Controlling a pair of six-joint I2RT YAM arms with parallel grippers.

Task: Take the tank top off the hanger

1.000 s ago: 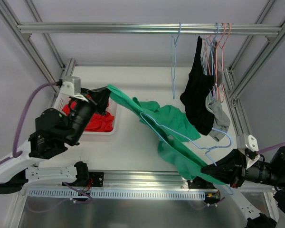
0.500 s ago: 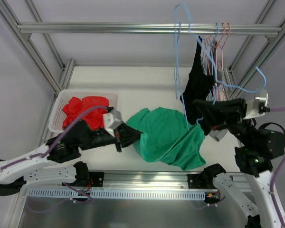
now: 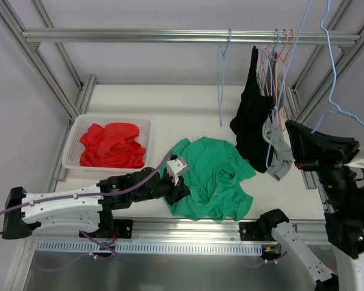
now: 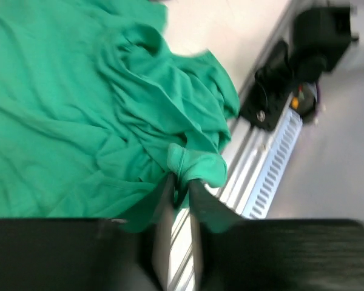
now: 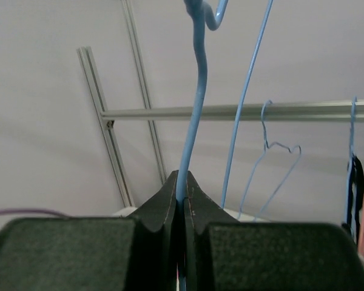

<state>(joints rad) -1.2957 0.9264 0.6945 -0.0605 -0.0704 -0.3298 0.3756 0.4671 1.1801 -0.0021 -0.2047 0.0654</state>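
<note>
1. The left arm point(image 3: 60, 205) is made up of white link shells joined by black joint housings.
2. A purple cable point(image 3: 153, 171) is run along it to a small white block point(image 3: 178, 165) at the wrist.
3. The left gripper point(image 4: 181, 185) is seen as two dark, narrow, blurred fingers.
4. The right arm point(image 3: 343, 200) is clad mostly in black, with a white lower link point(image 3: 303, 251).
5. The right gripper point(image 5: 182, 182) is formed of two matt black, wedge-shaped fingers.

You have the right pincer point(image 5: 182, 183) clamped on the blue hanger point(image 5: 194, 103) wire, with a rail point(image 5: 151, 113) far behind.
</note>
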